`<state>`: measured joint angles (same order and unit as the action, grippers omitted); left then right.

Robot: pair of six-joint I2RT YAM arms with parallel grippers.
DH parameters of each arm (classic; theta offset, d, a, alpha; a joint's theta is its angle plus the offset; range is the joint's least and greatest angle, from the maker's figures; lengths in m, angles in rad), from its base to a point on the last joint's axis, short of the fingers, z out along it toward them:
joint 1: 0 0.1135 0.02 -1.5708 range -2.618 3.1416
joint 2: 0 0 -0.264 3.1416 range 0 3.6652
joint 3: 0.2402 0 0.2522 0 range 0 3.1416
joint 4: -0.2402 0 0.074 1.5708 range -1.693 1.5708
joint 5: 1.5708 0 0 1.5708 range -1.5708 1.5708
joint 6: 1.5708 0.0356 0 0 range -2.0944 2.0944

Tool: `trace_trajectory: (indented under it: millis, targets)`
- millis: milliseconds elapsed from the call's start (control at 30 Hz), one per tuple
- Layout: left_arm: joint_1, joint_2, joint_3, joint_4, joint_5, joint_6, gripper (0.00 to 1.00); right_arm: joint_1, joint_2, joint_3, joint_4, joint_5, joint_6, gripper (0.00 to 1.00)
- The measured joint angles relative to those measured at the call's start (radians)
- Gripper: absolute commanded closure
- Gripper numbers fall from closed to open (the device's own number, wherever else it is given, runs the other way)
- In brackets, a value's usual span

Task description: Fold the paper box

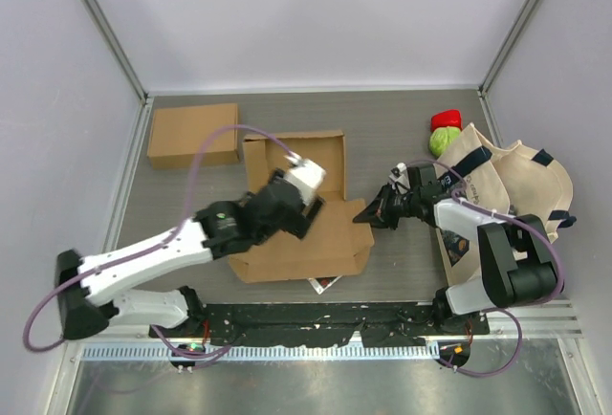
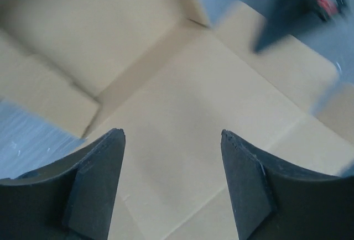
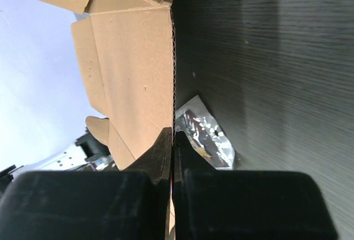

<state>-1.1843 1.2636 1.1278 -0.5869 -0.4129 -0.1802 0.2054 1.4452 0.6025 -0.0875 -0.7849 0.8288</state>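
The paper box (image 1: 316,238) is a partly folded brown cardboard box in the middle of the table, with the walls of its back half (image 1: 292,157) standing up and its lid open toward the front. My left gripper (image 1: 313,212) hovers over the box's middle, jaws open and nothing between them; in the left wrist view its fingers (image 2: 97,168) frame bare cardboard (image 2: 171,102) with fold creases. My right gripper (image 1: 368,214) is shut on the right edge of the paper box (image 3: 141,74), whose thin corrugated edge runs between the fingertips (image 3: 164,146).
A folded brown box (image 1: 193,135) sits at the back left. A cloth tote bag (image 1: 507,181) lies at the right with a red and green object (image 1: 445,131) behind it. A shiny foil packet (image 3: 204,135) lies on the table beside the cardboard's near edge (image 1: 323,284).
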Motion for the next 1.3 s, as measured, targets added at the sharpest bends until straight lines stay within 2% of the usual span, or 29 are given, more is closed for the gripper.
trace_trajectory:
  millis: [133,200,233,333,367,467,533,667,900,1067,1200,1267,1300]
  targets:
    - [0.265,-0.241,-0.166,0.148,-0.044,-0.140,0.26,0.000,-0.040,-0.035,0.015,0.055,-0.064,0.87]
    - [0.384,-0.325,-0.259,0.214,-0.069,-0.213,0.26,0.000,-0.080,-0.068,0.027,0.105,-0.101,0.65]
    - [0.420,-0.352,-0.303,0.241,-0.079,-0.243,0.26,0.001,-0.109,-0.087,0.028,0.147,-0.129,0.50]
    - [0.465,-0.392,-0.398,0.313,-0.092,-0.297,0.25,0.008,-0.200,-0.121,0.025,0.272,-0.180,0.31]
    - [0.473,-0.389,-0.426,0.338,-0.092,-0.311,0.25,0.016,-0.242,-0.129,0.025,0.318,-0.198,0.29]
    - [0.484,-0.375,-0.477,0.376,-0.098,-0.337,0.25,0.048,-0.349,-0.129,0.057,0.457,-0.249,0.28]
    - [0.494,-0.361,-0.482,0.410,-0.100,-0.343,0.24,0.074,-0.367,-0.120,0.123,0.529,-0.288,0.28]
    - [0.522,-0.315,-0.485,0.516,-0.101,-0.334,0.22,0.139,-0.277,-0.080,0.266,0.633,-0.369,0.29]
    - [0.564,-0.254,-0.602,0.716,-0.096,-0.301,0.29,0.275,-0.180,-0.055,0.502,0.782,-0.488,0.32]
    - [0.565,-0.201,-0.677,0.860,-0.086,-0.252,0.34,0.297,-0.111,-0.063,0.698,0.895,-0.534,0.50]
    - [0.565,-0.082,-0.676,0.974,-0.083,-0.176,0.43,0.307,-0.023,-0.063,0.786,0.945,-0.548,0.66]
    - [0.565,-0.028,-0.668,1.013,-0.085,-0.139,0.43,0.312,0.002,-0.063,0.809,0.960,-0.552,0.69]
    - [0.565,-0.001,-0.661,1.028,-0.089,-0.121,0.38,0.315,0.010,-0.063,0.821,0.967,-0.555,0.70]
